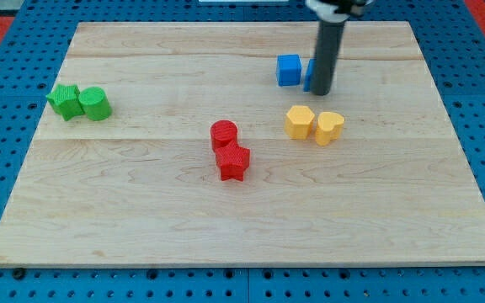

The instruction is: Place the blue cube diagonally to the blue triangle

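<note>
The blue cube (289, 70) sits near the view's top, right of centre, on the wooden board (141, 210). Just right of it a second blue block (309, 74), mostly hidden behind the rod, shows only a thin blue edge; its shape cannot be made out. My tip (322, 90) rests on the board directly right of the blue cube, in front of that hidden blue block and above the yellow blocks.
Two yellow blocks, a hexagon (300, 121) and a heart (329, 127), lie just below the tip. A red cylinder (223, 134) and red star (233, 162) sit at centre. A green star (64, 100) and green cylinder (94, 103) sit at the left.
</note>
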Robot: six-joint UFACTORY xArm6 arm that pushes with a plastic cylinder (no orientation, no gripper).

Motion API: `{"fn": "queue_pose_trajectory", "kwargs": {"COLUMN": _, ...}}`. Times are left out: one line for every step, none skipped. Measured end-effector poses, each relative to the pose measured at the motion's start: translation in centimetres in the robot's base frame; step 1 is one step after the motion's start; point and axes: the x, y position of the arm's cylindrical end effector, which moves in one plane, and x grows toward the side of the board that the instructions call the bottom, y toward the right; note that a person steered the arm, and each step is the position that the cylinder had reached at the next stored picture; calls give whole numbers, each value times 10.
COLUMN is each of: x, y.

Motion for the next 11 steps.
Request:
{"fn": "queue_pose_trajectory", "kwargs": {"x": -36, "y": -12}}
{"fn": "queue_pose_trajectory", "kwargs": {"x": -51, "y": -92}}
{"fn": "queue_pose_trajectory", "kwargs": {"x": -45, "y": -124}}
{"fn": "queue_pose_trajectory", "kwargs": {"x": -31, "y": -35}}
{"fn": "queue_pose_trajectory", "kwargs": {"x": -10, "y": 19}}
{"fn": "queue_pose_trajectory", "kwargs": {"x": 25, "y": 0}}
{"fn": "queue_pose_trajectory", "kwargs": {"x": 15, "y": -61}}
{"fn": "queue_pose_trajectory", "kwargs": {"x": 6, "y": -99}}
{"fn": "queue_pose_trajectory", "kwargs": {"x": -22, "y": -122}}
{"fn": "queue_pose_trajectory", "kwargs": {"x": -61, "y": -140}}
{"fn": "queue_pose_trajectory", "kwargs": {"x": -82, "y": -146}}
